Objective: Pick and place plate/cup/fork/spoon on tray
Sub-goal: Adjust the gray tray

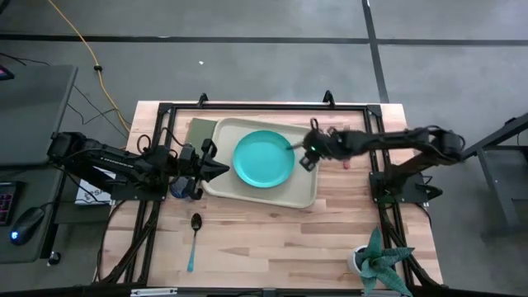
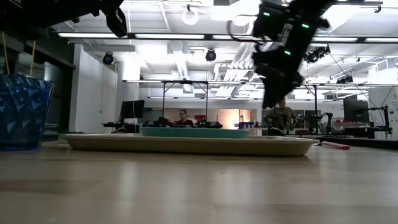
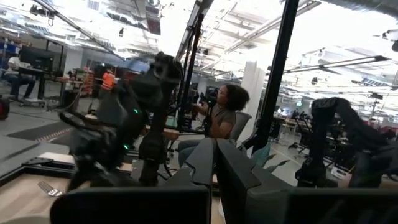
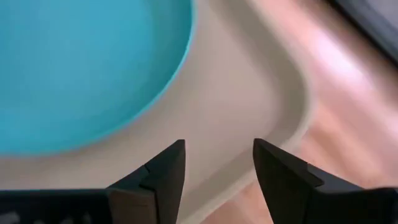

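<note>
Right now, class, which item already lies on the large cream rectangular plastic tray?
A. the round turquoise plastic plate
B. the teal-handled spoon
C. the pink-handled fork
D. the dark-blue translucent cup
A: the high view shows the round turquoise plastic plate resting inside the large cream rectangular plastic tray, while the teal-handled spoon lies on the bare wooden table outside it.

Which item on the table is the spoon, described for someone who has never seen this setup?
Start from the big cream tray holding the teal plate. On the bare wood in front of the tray's left corner lies the spoon, alone and touching nothing. It is slim, with a dark oval bowl and a light teal handle, unlike the dark-blue cup nearby.
</note>
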